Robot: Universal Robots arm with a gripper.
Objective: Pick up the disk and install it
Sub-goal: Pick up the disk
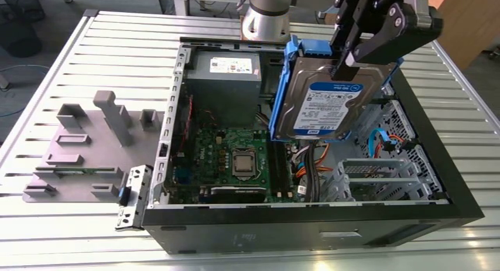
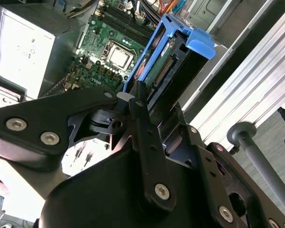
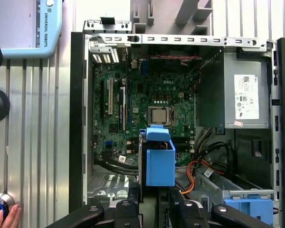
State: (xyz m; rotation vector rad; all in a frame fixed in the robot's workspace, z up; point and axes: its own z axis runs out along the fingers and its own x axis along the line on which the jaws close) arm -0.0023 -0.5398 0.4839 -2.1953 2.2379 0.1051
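The disk (image 1: 324,104) is a silver hard drive with a white-and-blue label and a blue plastic bracket round its edges. It hangs tilted on edge above the open computer case (image 1: 437,160), over the gap between the motherboard and the drive bay. My gripper (image 1: 349,69) is shut on its upper edge. In the second wrist view the gripper (image 2: 152,102) clamps the disk (image 2: 164,57) between two black fingers (image 2: 138,97). In the first wrist view the disk (image 3: 160,161) appears edge-on above the motherboard, with the gripper (image 3: 154,192) on it.
Inside the case lie the motherboard (image 1: 234,160), a grey power-supply box (image 1: 225,78) and a metal drive bay (image 1: 375,177) with a blue caddy (image 3: 249,209). A grey fixture (image 1: 78,154) stands on the exterior view's left. A hand (image 3: 4,218) rests near the table edge.
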